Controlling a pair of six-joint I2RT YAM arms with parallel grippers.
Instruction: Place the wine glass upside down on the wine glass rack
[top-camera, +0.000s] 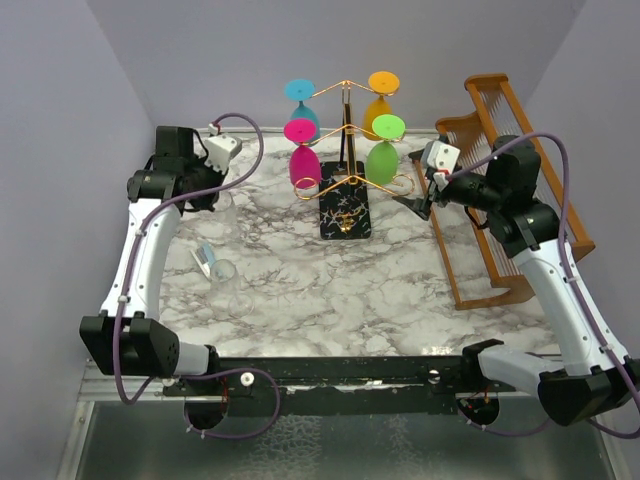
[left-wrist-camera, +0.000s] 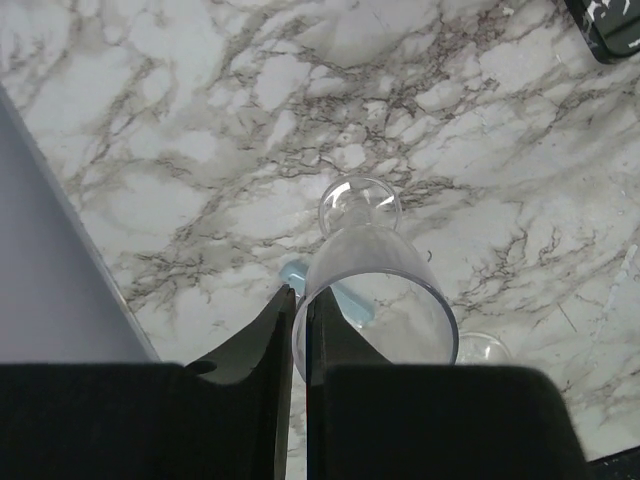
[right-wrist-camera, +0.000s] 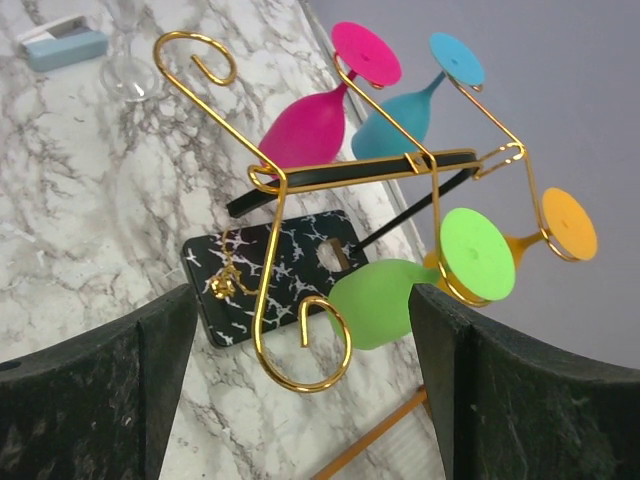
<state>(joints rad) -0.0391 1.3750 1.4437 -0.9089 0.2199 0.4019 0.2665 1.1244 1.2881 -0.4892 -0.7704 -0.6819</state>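
Note:
A clear wine glass (left-wrist-camera: 375, 290) is held above the marble table, its open bowl towards the left wrist camera and its stem and foot pointing away. My left gripper (left-wrist-camera: 300, 305) is shut on its rim, one finger inside and one outside. In the top view the left gripper (top-camera: 207, 188) is at the far left; the held glass is hard to make out there. The gold wire wine glass rack (top-camera: 345, 130) stands on its black speckled base (top-camera: 345, 212) at the back centre. My right gripper (right-wrist-camera: 305, 335) is open and empty, with a lower scroll arm (right-wrist-camera: 300, 345) between its fingers.
Pink (top-camera: 305, 165), blue (top-camera: 300, 92), green (top-camera: 383, 160) and orange (top-camera: 380, 100) glasses hang upside down on the rack. A second clear glass (top-camera: 223, 271) and a light blue block (top-camera: 203, 258) lie at left. A brown wooden slatted rack (top-camera: 500, 200) stands at right.

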